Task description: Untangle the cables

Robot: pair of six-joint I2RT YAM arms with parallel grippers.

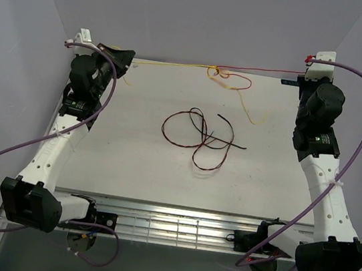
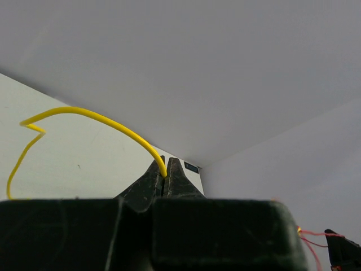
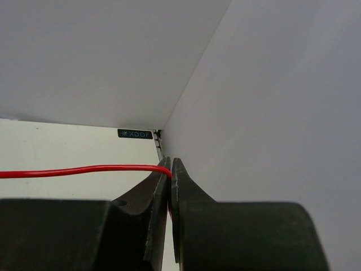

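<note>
My left gripper (image 2: 165, 176) is at the far left corner of the table (image 1: 122, 168). Its jaws are pressed together on the yellow cable (image 2: 96, 116) near its end, so the cable cannot slip out when it gets pulled. A short bit of yellow curls out past the pinch. From there the yellow cable runs to the right along the far edge, nearly straight. I think it is straight because my two arms are spread far apart.

Between my two grippers hangs the knot (image 1: 220, 73). There yellow and red wrap around each other. A red loop and a loose yellow tail hang in the air just beside it. The knot is not undone yet.

Nearer to me, apart from the knot, the dark cables (image 1: 200, 141) lie loose and cross each other. Nothing holds them.

From the knot the red cable (image 3: 79, 170) goes on to the right. My right gripper (image 3: 171, 165) is in the far right corner, close to the wall (image 3: 271, 113), with its jaws pinched tight on the red cable. Holding one colour on each side should let me work the knot open. If I pull too hard, it may only get tighter.
</note>
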